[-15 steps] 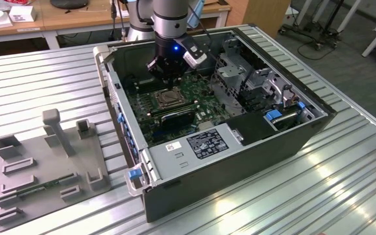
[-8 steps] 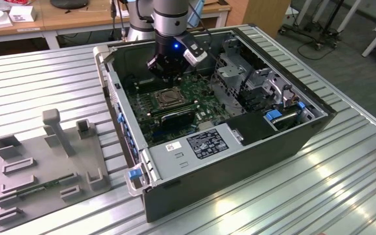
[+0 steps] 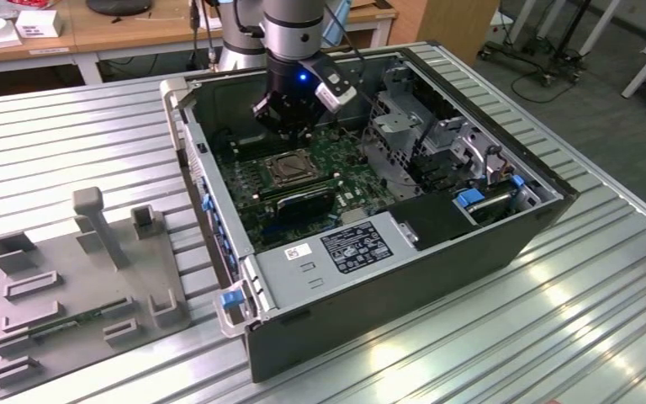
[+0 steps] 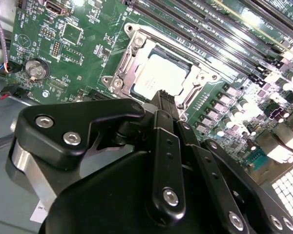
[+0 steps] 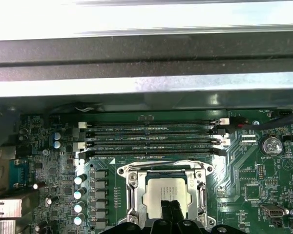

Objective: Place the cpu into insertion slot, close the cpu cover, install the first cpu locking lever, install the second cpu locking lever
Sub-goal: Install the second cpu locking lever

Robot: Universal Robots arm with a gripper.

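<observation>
1. From the exterior view I am seeing the whole open black computer case (image 3: 413, 252) lying on the ribbed metal table (image 3: 592, 320), with the black gripper (image 3: 289, 126) hanging inside it, over the green motherboard (image 3: 335, 181) and just above the square silver-rimmed insertion slot (image 3: 288, 169).
2. That same view is also giving me one grey fixture plate with upright posts (image 3: 87, 286), sitting well apart from the case toward the exterior view's left.
3. In both wrist views I am looking at the one small flat square cpu with the dull silver-grey top (image 4: 158, 78) (image 5: 167, 191), lying flat in the slot.
4. The thin silvery cpu cover (image 4: 185, 61) (image 5: 166, 168) is framing the chip; I cannot tell whether it is fully pressed down.
5. The gripper's fingers (image 4: 163, 105) (image 5: 169, 210) are sitting pressed together, holding nothing, their tips over the chip's near edge.
6. In the first wrist view I am counting four long black memory slots (image 5: 151, 137) running side by side beyond the socket, and one round coin battery (image 5: 271, 145).
</observation>
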